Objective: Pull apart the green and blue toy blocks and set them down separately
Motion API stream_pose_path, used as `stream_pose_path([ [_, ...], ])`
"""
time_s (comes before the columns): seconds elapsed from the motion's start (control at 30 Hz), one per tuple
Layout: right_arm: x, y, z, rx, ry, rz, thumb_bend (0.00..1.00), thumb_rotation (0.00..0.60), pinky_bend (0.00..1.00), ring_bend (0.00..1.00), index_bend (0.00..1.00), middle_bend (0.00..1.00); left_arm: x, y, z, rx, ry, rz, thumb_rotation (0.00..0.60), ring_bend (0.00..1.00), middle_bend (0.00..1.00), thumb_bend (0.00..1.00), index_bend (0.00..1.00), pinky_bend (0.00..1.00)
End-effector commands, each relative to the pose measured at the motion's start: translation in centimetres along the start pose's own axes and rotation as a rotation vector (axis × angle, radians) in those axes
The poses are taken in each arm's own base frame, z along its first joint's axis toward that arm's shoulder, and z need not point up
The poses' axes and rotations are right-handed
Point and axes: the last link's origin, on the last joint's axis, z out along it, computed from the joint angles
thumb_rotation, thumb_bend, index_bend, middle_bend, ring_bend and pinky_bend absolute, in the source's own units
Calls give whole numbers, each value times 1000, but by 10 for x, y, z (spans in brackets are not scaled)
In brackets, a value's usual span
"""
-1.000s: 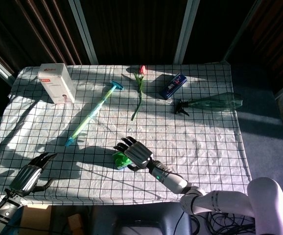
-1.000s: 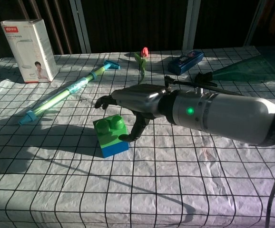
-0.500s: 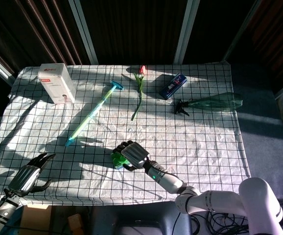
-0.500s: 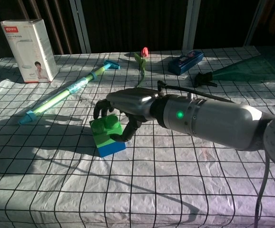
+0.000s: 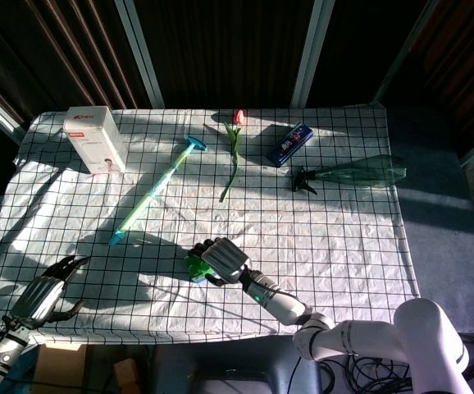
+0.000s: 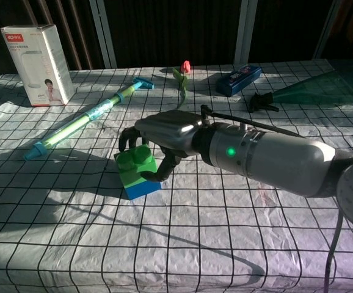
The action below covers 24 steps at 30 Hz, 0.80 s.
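From the head view, the right hand (image 5: 223,260) lies low over the cloth (image 5: 335,238) at the near middle of the table, fingers curled down over the blocks (image 5: 195,266), which peek out green just to its left. It covers them from above, likely because the green block is the one to lift away. Well off to its left, at the near corner of the table, the left hand (image 5: 44,292) hangs with fingers apart and nothing in them; it probably waits there to take the lower block once the pair is raised. Beyond the right hand, far from the work, lie a stick (image 5: 157,190), a box (image 5: 96,139), a tulip (image 5: 234,152), a blue pack (image 5: 291,144) and a bottle (image 5: 356,173).

From the chest view, the right hand (image 6: 158,142) is clearer. Its fingers (image 6: 127,138) hook over the far side of the green block (image 6: 137,163) and the thumb (image 6: 162,171) presses the near side, so the block is pinched between them. The blue block (image 6: 143,187) sits under the green one, joined to it and resting on the cloth directly below the palm. The pair looks slightly tilted, though whether any edge is off the cloth I cannot tell. Gripping only the green half leaves the blue half bare for a second grasp, which the separation seems to need. The left hand does not show here.
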Motion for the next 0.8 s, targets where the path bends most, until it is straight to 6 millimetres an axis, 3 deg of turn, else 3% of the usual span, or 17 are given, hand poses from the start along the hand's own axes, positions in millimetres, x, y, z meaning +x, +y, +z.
stream_pose_path([
  [0.03, 9, 1, -6, 18, 41, -7, 412, 600, 501, 578, 906, 693, 2, -2, 0, -2, 13, -13, 600, 50, 138, 359, 0, 156],
  [0.33, 62, 5, -37, 68, 233, 87, 412, 600, 549, 618, 942, 724, 2, -4, 11, -109, 84, -376, 600, 45, 122, 370, 0, 173],
  [0.57, 100, 8, -49, 77, 373, 321, 412, 600, 565, 628, 945, 729, -15, 21, 35, -277, 70, -831, 600, 0, 33, 360, 0, 152],
  [0.8, 109, -1, -44, 83, 397, 545, 412, 600, 588, 635, 946, 730, -20, 53, 64, -386, -18, -1187, 600, 0, 0, 331, 0, 114],
])
